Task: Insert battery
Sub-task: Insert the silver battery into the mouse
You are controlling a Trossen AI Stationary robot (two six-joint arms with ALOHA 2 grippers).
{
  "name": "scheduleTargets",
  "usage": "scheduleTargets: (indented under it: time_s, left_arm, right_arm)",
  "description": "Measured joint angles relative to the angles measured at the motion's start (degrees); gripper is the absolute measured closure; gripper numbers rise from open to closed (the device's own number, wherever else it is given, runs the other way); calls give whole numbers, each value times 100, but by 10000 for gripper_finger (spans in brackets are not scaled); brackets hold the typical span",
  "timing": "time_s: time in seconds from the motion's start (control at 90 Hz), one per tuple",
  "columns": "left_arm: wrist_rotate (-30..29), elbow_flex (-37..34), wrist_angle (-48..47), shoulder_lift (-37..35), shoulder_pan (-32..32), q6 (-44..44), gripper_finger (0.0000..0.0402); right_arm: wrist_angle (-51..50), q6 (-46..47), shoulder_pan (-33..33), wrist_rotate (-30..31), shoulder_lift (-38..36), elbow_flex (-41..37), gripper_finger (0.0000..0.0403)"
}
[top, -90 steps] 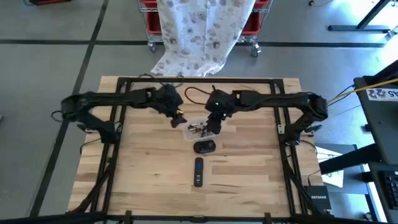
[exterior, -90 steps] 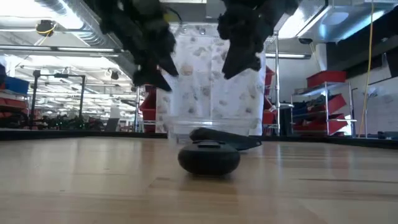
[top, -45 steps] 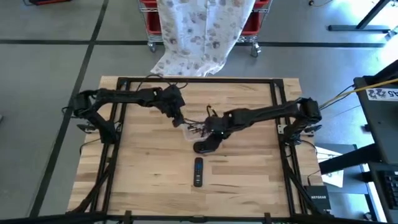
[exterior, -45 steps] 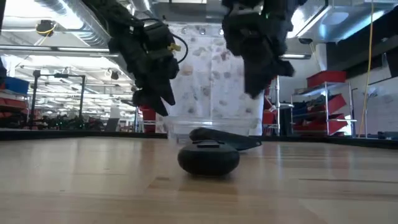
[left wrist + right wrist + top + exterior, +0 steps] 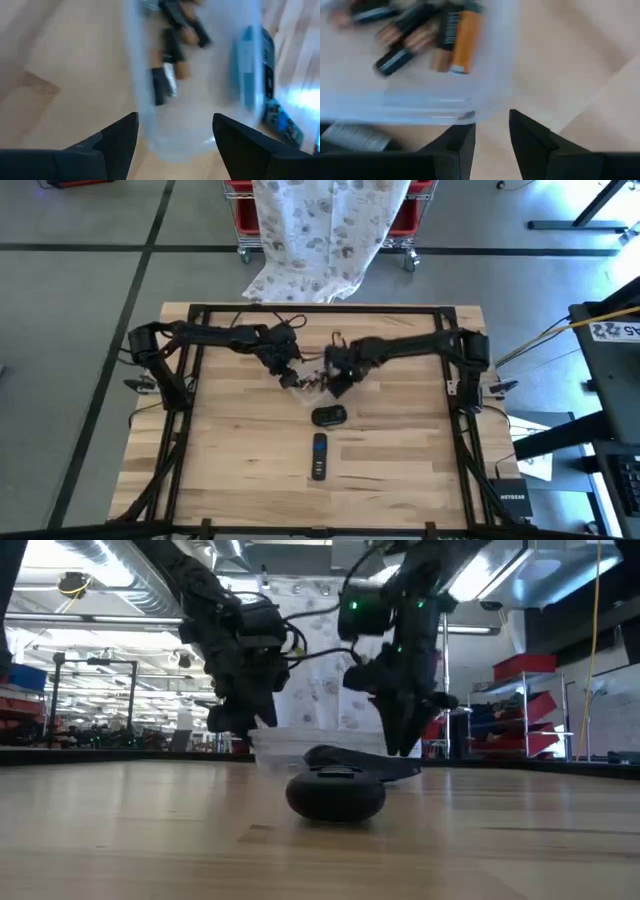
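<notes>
A clear plastic container (image 5: 312, 383) with several batteries (image 5: 455, 40) in it rests on the table's middle. My left gripper (image 5: 290, 373) is low at its left end, open, with the container's end (image 5: 200, 100) between its fingers. My right gripper (image 5: 333, 383) is low at the container's right side, its fingers a narrow gap apart just off the container's rim (image 5: 470, 116). A black remote (image 5: 319, 456) lies toward the near edge. A black oval piece (image 5: 329, 416) lies between the remote and the container. My left gripper has a finger on either side of the container's end; whether the fingers (image 5: 120, 142) touch its walls I cannot tell. My right gripper stands at the container's rim, and I cannot tell whether its fingers (image 5: 465, 140) touch it.
The black frame rails (image 5: 190, 380) run along the table's left, right and far sides. A patterned cloth (image 5: 320, 230) hangs beyond the far edge. Bare wood lies to the left and right of the remote.
Both grippers have come down to the container. My left gripper has gone toward the table's right, up to the container's left end. My right gripper swung out toward the near edge over the black oval piece and then came back to the container's right side.
</notes>
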Motion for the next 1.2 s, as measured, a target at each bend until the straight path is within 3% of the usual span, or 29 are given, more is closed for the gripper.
scheduleTargets:
  time_s: [0.289, 0.478, 0.678, 0.811, 0.967, 1.078, 1.2]
  left_arm:
    - [160, 2, 181, -27, -508, -873, 165]
    - [-529, 2, -340, -221, -552, -1170, 165]
    - [-1244, 0, -1195, -270, -312, -969, 165]
    - [-740, -4, -395, -69, -211, -639, 165]
    - [58, 9, 952, 190, -283, -1109, 165]
    - [197, 7, 1083, 197, -388, -1333, 165]
    - [198, 7, 549, -36, -469, -1193, 165]
  right_arm:
    - [1208, -567, -1095, -215, -452, 4, 300]
    - [520, -283, -861, -784, -752, 17, 300]
    - [188, 52, -331, -894, -322, 10, 300]
    - [889, -14, -373, -885, 45, 5, 300]
    - [1478, -277, -805, -752, 169, 4, 300]
    - [1549, -411, -1094, -743, 6, 90, 300]
    - [1535, -615, -1172, -636, -213, 220, 300]
